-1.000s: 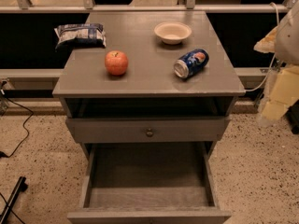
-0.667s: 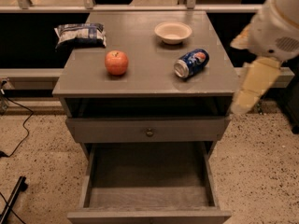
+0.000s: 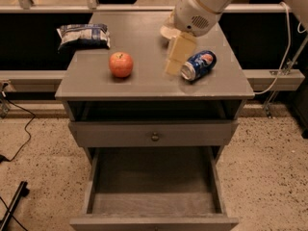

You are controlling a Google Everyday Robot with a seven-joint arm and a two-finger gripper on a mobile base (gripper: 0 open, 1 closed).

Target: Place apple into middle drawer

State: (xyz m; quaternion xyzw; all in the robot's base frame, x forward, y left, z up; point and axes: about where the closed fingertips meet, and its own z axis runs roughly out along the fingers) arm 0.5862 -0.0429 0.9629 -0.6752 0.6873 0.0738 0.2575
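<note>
The red-orange apple (image 3: 121,64) sits on the grey cabinet top (image 3: 144,81), left of centre. The middle drawer (image 3: 154,182) is pulled open at the bottom of the cabinet, and its wood-grain floor is bare. My gripper (image 3: 176,57) hangs from the white arm over the cabinet top. It is to the right of the apple, just left of the blue soda can, and holds nothing that I can see.
A blue soda can (image 3: 198,65) lies on its side at the right of the top. A white bowl (image 3: 166,32) is partly hidden behind the arm. A chip bag (image 3: 84,35) lies at the back left. A closed drawer front with a knob (image 3: 155,136) sits above the open drawer.
The arm has swung in from the right edge to over the cabinet top, and the gripper is now between the apple and the can. The objects have not moved.
</note>
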